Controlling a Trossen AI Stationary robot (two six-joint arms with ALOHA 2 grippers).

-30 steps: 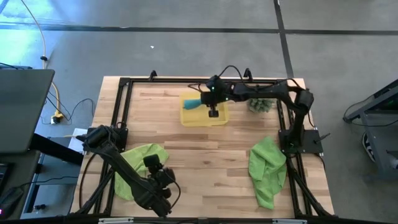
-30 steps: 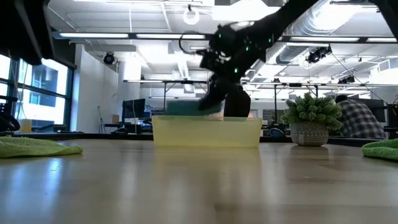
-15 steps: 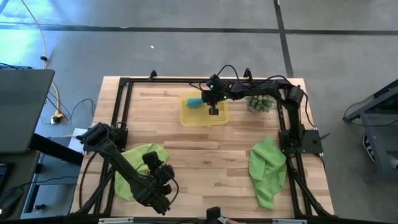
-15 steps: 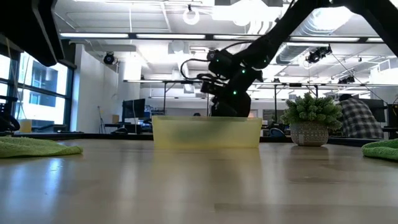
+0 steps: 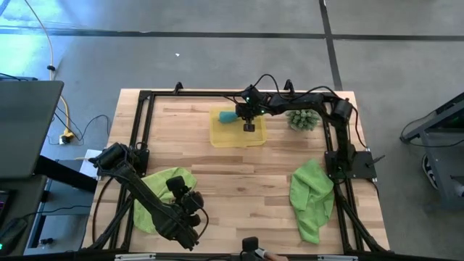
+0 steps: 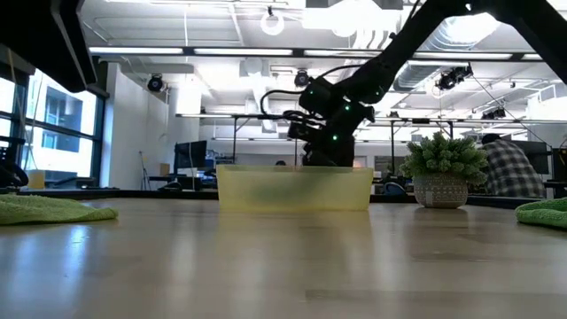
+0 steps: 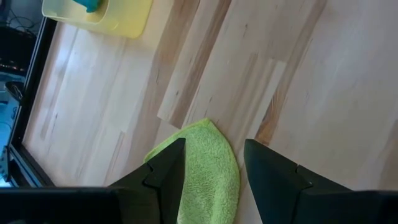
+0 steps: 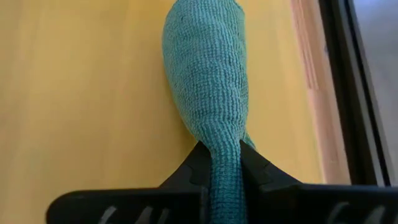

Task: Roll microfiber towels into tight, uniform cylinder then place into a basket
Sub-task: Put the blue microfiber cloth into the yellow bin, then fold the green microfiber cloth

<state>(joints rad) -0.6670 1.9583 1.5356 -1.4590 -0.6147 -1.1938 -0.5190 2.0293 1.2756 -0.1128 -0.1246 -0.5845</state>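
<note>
Right jaws (image 8: 221,163) pinched shut on teal towel (image 8: 208,87) end, roll runs straight ahead into tray (image 5: 217,135). Left jaws (image 7: 211,163) open, empty, over green towel (image 7: 208,171).

R arm stretched across far side of desk, wrist bent down, right claw (image 5: 249,127) low, fingers (image 8: 194,169) pinched tight on teal cloth (image 8: 208,93). L arm folded back at near edge, left claw (image 7: 211,163) hanging w/ fingers spread apart, gripping nothing.
</note>
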